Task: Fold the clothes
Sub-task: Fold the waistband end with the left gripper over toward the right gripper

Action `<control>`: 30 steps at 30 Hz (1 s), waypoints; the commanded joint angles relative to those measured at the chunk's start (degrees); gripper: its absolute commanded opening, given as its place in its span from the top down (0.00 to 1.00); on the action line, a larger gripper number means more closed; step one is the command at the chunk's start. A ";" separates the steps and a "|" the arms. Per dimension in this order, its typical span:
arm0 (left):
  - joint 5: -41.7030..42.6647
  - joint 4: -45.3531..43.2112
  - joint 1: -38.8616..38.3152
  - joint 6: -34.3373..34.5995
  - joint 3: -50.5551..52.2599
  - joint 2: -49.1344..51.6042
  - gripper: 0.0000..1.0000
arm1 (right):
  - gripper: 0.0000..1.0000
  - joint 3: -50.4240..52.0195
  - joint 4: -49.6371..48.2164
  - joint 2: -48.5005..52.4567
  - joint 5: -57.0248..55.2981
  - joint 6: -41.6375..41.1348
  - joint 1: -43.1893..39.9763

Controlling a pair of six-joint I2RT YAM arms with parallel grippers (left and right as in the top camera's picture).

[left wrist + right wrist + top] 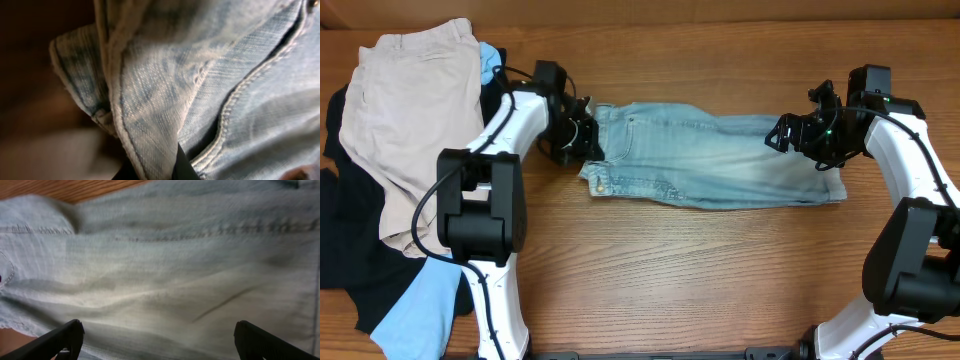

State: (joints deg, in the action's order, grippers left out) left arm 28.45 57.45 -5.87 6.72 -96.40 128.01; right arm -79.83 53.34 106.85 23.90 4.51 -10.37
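Observation:
The light-wash denim shorts (715,158) lie folded lengthwise across the table, waistband to the left, cuffs to the right. My left gripper (582,140) is at the waistband end and is shut on a fold of the waistband (150,120), which fills the left wrist view. My right gripper (798,135) is open wide at the cuff end, its two fingers (160,337) spread just above the flat denim leg (170,265). Beige shorts (415,110) lie on a pile at the far left with black (350,250) and sky-blue (420,310) garments.
The pile of garments covers the table's left side, down to the front edge. Bare wooden table (700,280) lies in front of the denim shorts. The arm bases stand at the front left and front right.

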 commanded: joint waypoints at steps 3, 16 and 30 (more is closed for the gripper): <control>-0.33 11.52 2.97 -7.91 -9.51 1.20 0.96 | 0.01 -0.76 1.44 -0.44 2.19 -0.02 0.35; -8.70 31.47 4.07 -12.33 -31.54 1.20 0.96 | 0.01 -0.76 1.90 -0.44 3.43 -0.04 4.76; -16.81 39.36 4.50 -12.41 -42.56 0.33 0.96 | 0.76 -0.76 3.76 -0.44 3.43 -4.63 10.38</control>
State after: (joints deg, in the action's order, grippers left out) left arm 12.51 96.66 -1.72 -4.54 -136.57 129.08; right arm -79.83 57.14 106.85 26.79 2.90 -0.27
